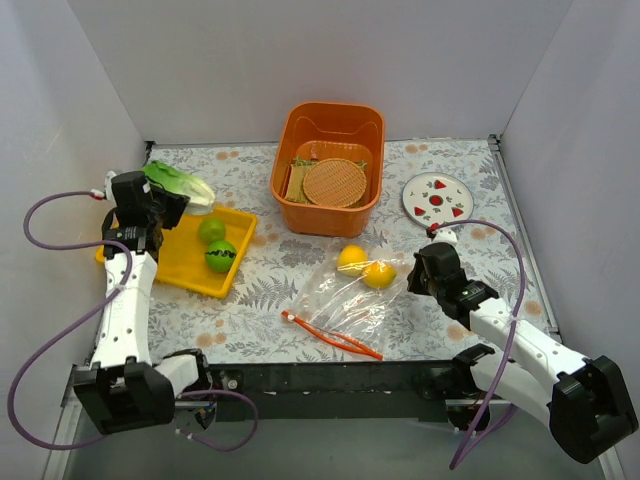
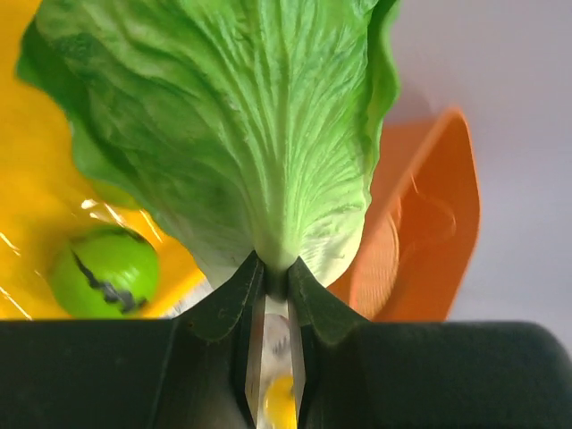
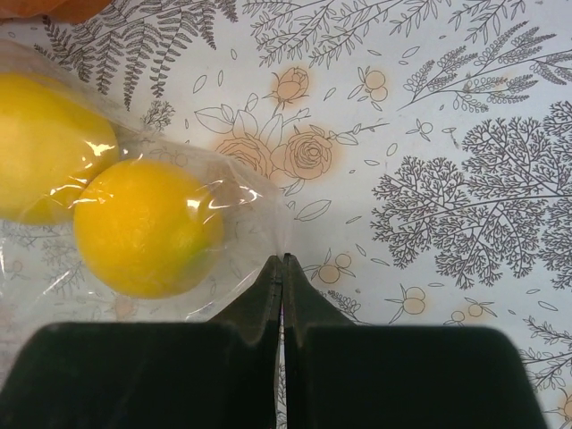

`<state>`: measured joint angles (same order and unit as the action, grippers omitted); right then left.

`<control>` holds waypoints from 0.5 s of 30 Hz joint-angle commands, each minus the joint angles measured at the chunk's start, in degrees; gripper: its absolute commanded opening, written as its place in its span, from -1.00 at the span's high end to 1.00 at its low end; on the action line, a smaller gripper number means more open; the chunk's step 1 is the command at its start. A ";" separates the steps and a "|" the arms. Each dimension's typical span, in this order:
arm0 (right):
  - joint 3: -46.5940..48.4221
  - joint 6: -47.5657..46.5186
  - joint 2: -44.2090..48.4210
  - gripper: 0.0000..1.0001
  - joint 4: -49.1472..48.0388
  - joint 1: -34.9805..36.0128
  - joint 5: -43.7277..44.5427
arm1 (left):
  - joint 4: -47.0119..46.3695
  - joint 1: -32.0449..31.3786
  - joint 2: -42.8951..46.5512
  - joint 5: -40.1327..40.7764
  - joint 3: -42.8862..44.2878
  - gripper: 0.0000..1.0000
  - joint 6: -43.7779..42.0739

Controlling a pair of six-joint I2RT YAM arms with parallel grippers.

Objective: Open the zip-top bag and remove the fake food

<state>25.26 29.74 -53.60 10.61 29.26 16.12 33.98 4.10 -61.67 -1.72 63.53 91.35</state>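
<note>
The left gripper [image 2: 275,268] is squeezed shut on the pale bottom end of the cabbage leaf [image 2: 241,116]; the big green leaf sticks up out of the fingers and fills most of the left wrist view; seen from above, the leaf is held up over the far corner of the yellow tray [image 1: 178,255], on the left side of the table [image 1: 270,290]; two limes [image 1: 211,229] lie on the tray just beside each other, and the near one has dark marks on it. The right gripper [image 3: 283,264] has its two fingers pressed together, and they pinch the thin right edge of the zip-top bag [image 1: 340,300]; the bag is clear and crinkly and lies flat in the middle of the table; two lemons [image 3: 147,228] sit inside it, touching each other, at the far end of the bag and just beside the right gripper; the orange-red zip strip [image 1: 330,336] runs along the near end of the bag, away from the lemons; I cannot tell if the strip is zipped or not. Farther out, an orange tub [image 1: 330,120] stands at the far middle of the table with a tan woven disc [image 1: 334,183] inside it; a white plate [image 1: 437,196] with red marks lies at the far right, past the right gripper.
</note>
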 commanded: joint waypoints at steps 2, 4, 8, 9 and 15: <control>0.94 -1.70 0.78 0.97 0.55 -0.16 -2.75 | -11.90 10.13 -6.08 -2.60 -3.85 0.81 3.22; 1.11 -1.87 0.87 0.97 0.29 -0.08 -3.20 | -11.92 11.28 -9.50 -0.41 -2.71 0.81 2.96; 0.67 -2.14 1.04 0.97 0.20 -0.16 -3.46 | -13.41 13.30 -13.99 3.29 -1.74 0.80 0.68; 0.50 -2.14 1.13 0.97 0.11 -0.16 -3.38 | -13.32 13.39 -14.87 3.91 -1.39 0.80 0.15; -1.17 -1.88 2.54 0.97 -0.33 -0.16 -3.81 | -13.94 13.74 -23.05 8.39 1.42 0.70 -7.22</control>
<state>24.88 28.42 -52.56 10.66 29.26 13.08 22.96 17.34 -81.69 2.17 61.28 90.21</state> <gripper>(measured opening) 0.022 0.118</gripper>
